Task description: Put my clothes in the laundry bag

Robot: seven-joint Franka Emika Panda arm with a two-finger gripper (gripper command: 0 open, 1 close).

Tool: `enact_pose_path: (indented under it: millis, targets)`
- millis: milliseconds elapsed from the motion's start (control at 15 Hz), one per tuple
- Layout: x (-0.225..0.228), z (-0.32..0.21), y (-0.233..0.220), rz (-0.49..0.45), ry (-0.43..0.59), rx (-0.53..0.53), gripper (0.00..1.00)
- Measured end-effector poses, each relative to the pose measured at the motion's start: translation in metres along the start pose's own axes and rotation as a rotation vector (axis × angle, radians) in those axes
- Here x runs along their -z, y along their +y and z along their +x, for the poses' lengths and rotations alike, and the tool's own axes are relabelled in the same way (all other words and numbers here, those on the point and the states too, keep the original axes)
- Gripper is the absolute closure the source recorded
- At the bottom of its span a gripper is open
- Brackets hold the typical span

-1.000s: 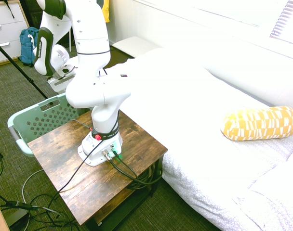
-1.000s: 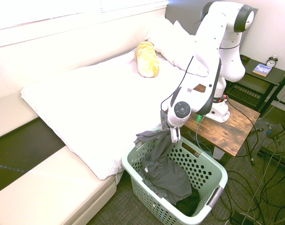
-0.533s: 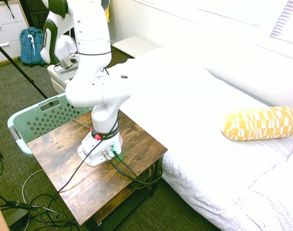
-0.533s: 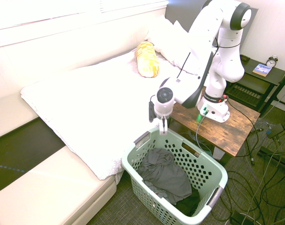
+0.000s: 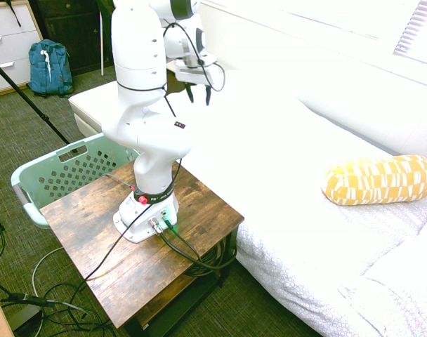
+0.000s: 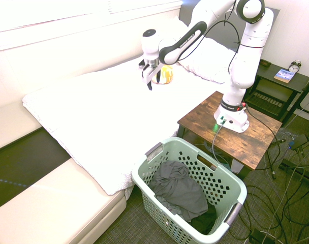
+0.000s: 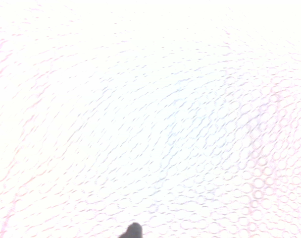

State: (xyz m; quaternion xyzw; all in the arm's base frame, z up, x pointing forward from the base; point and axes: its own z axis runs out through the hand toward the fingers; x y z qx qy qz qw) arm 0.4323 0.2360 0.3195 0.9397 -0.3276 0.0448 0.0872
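While the dark grey clothes (image 6: pixel 181 189) lie heaped inside the mint-green laundry bag (image 6: pixel 237 189) on the floor beside the bed's (image 6: pixel 93 117) foot corner, the gripper (image 6: pixel 149 81) hangs empty over the bed's middle, jaws spread apart. No further garment shows on the quilt, so a descent there would likely pinch the bedding and drag it, or nudge the yellow pillow (image 5: pixel 379 179) near the bed's head.

bright window daylight, glare bleaching the bed (image 5: pixel 284 140), wrist view washed out, faint wide-angle bowing
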Motion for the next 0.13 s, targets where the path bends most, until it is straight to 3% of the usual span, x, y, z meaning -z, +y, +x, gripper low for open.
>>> enact_pose_path:
  millis: [133]
  targets:
    - [-0.018, 0.086, 0.058, 0.024, -0.057, -0.119, 0.00]
